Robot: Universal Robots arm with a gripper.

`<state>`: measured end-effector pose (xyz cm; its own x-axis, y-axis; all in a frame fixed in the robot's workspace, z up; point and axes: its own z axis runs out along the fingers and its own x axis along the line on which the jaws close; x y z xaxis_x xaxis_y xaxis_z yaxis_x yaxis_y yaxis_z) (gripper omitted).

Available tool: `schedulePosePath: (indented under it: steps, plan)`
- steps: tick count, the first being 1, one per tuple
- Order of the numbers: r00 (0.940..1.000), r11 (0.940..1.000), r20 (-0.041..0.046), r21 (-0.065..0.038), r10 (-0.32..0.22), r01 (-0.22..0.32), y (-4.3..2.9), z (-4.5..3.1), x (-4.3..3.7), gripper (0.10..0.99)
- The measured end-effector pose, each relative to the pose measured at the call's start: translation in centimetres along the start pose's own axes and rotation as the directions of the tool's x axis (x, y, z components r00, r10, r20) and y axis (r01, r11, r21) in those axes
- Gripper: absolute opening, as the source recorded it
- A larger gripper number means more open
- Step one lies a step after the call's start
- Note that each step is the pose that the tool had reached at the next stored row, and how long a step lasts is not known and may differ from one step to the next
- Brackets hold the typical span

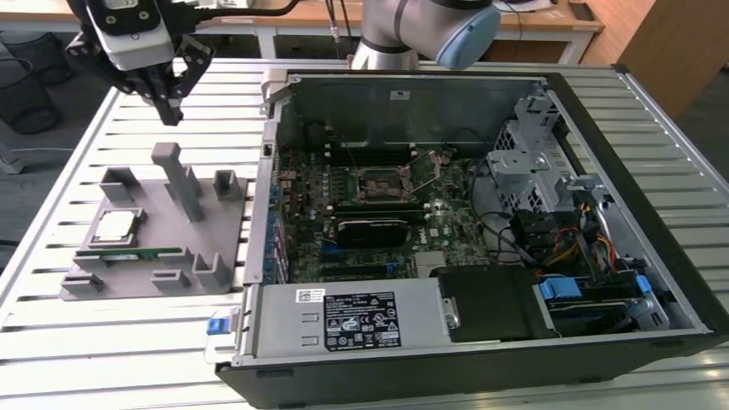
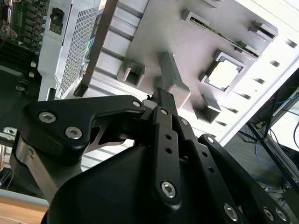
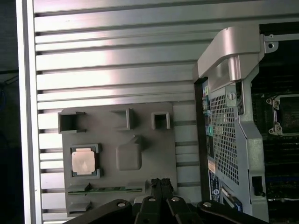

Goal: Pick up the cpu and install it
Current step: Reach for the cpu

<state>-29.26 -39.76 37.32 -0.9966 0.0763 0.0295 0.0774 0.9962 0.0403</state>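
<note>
Hovering over the far end of the grey holder (image 1: 160,232), my jaws are pressed together at the tips and carry nothing. The cpu (image 1: 116,225) lies flat in a square recess of that holder, silvery top up, near a green memory stick (image 1: 135,253) and well apart from my jaws. A white printed label (image 1: 362,320) sits on the open computer case (image 1: 672,256); I cannot read its text. Holder and case rest on a slatted metal worktop (image 1: 125,342); wooden furniture (image 1: 672,43) stands behind.
</note>
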Motion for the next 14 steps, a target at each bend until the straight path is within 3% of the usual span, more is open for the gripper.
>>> schedulePosePath:
  steps: [14]
  plan:
    - [1.0, 1.0, -0.0091, 0.001, 0.0, 0.0, -0.18, 0.38, 2.16, 0.106]
